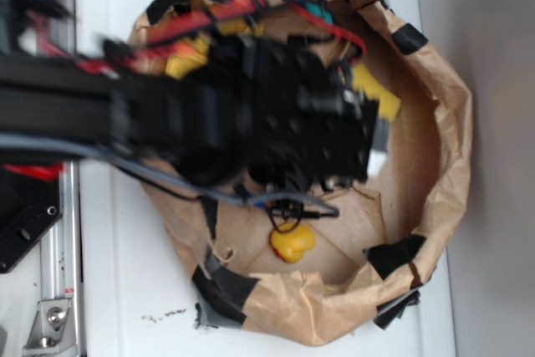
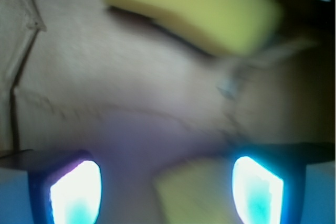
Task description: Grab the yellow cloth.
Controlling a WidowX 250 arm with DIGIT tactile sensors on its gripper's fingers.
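- The white desk [image 1: 117,290] fills the exterior view; a metal rail runs along its left edge.
- A brown paper bag [image 1: 447,131], rolled down into a wide bowl and patched with black tape, takes up the middle of the desk and reaches close to the top and bottom edges.
- The black robot arm [image 1: 167,119] comes in from the left edge and reaches over the bag, covering most of its floor; red and grey cables run along it.
- The gripper [image 2: 167,190] hangs inside the bag, fingers spread apart with nothing between them; in the wrist view the two pads [image 2: 76,192] glow bright at the lower corners.
- The yellow cloth [image 1: 185,54] shows only as a bright yellow patch by the bag's wall nearest the desk's top-left corner, mostly hidden under the arm.
- A smooth yellow sponge [image 2: 197,11] lies on the paper floor ahead of the gripper, blurred in the wrist view.
- A small yellow rubber duck [image 1: 292,244] sits on the bag floor towards the desk's bottom edge, apart from the gripper.
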